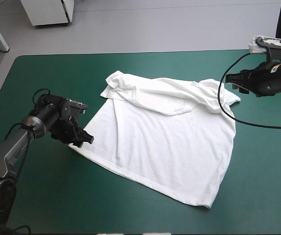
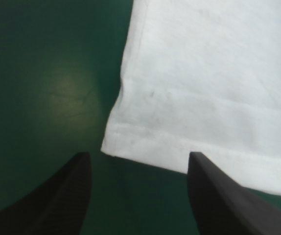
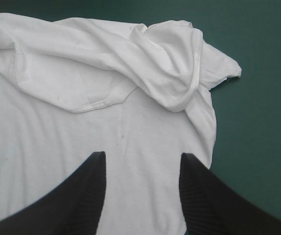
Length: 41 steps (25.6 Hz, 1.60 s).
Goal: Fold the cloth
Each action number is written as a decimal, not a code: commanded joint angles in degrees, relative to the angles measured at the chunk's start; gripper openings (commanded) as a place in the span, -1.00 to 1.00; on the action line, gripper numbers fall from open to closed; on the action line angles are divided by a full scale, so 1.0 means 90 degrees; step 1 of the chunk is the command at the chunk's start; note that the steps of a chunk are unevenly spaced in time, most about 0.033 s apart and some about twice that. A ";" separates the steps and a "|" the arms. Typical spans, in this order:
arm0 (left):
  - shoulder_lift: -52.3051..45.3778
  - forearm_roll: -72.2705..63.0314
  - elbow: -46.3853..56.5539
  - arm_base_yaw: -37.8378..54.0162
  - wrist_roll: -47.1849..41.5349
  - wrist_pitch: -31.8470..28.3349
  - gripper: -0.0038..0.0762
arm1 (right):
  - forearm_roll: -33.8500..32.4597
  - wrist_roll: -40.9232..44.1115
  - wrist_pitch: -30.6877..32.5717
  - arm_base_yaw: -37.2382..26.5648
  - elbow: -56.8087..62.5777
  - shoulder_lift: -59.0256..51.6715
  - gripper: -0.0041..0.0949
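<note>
You are handling a white T-shirt [image 1: 165, 147] that is lying spread across the middle of the high view on the teal-green desk [image 1: 42, 205], with its collar end rumpling toward the upper centre. The thin knit is looking light and limp, likely sagging when lifted, so be pinching hem corners. Your left claw [image 1: 85, 139] is gaping at the hem corner left of centre. Your right claw [image 1: 232, 80], equally released, is hanging by the bunched sleeve at upper right.

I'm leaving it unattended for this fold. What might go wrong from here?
The open left gripper has only the hem corner of the T-shirt before it; it may pinch too little and slip. Near the open right gripper the shoulder is bunched and folded over, so it may catch several layers.
</note>
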 commanded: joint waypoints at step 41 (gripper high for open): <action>0.0389 -0.0895 0.0797 0.0682 0.0431 -0.0934 -0.96 | -0.0383 0.1514 -0.0040 0.2191 0.4624 -0.1785 0.13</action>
